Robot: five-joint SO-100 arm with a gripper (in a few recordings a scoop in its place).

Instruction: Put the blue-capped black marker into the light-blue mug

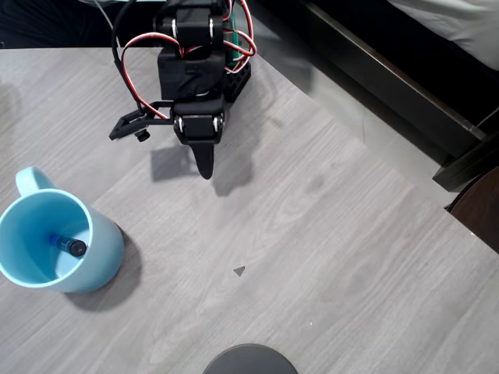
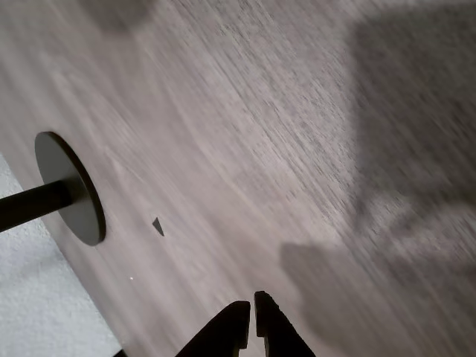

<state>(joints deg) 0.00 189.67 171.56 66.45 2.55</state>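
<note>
This looks like a room in a home, set up as a hobby bench: a grey wood-grain worktop stands just beside a dark bed frame with pale bedding on it, past the worktop's far right edge in the overhead view. At the worktop's near edge, well apart from the bed frame, sits a round black stand base, and pale carpet shows beyond that edge in the wrist view.

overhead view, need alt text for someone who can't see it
A blue-capped black marker stands inside a light-blue mug at the left of a grey wood-grain table. The black robot arm's gripper, fingers together and empty, sits apart near the top.
</note>
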